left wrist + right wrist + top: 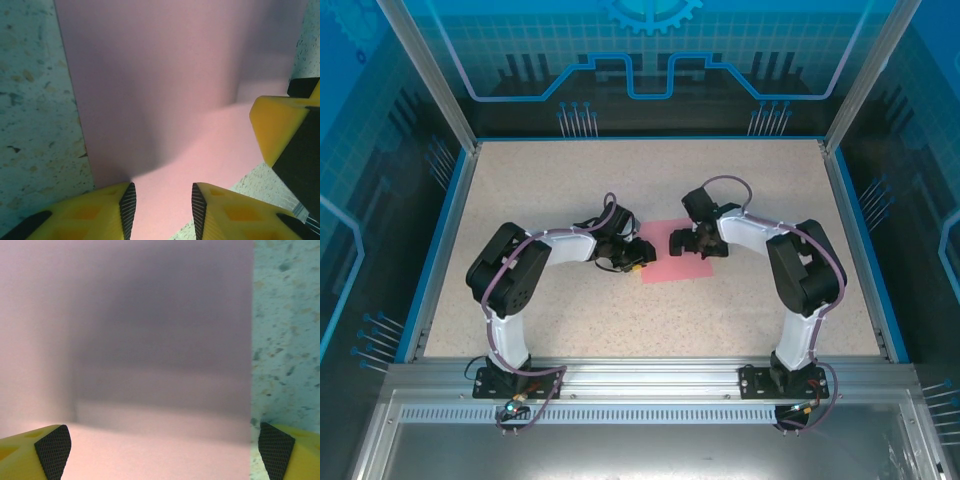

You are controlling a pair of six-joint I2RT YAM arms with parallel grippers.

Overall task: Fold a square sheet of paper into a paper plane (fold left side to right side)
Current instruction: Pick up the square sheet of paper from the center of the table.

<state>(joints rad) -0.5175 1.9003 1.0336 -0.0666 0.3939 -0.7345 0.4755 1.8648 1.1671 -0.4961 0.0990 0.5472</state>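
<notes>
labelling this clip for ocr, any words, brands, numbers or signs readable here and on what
None: no readable text in these pictures.
The square sheet of paper is plain pink, with no print.
The blue back panel carries a gear graphic and circuit-style lines, but no letters or numbers.
The speckled table bears no markings.

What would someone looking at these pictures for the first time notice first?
The square sheet of paper, the one pink thing, lies in the middle of the speckled table. Two black-and-white arms bend in toward it from either side. The left gripper is at its left edge with a narrow gap between its yellow fingers, and the right gripper is over its right edge with the jaws spread wide.
</notes>
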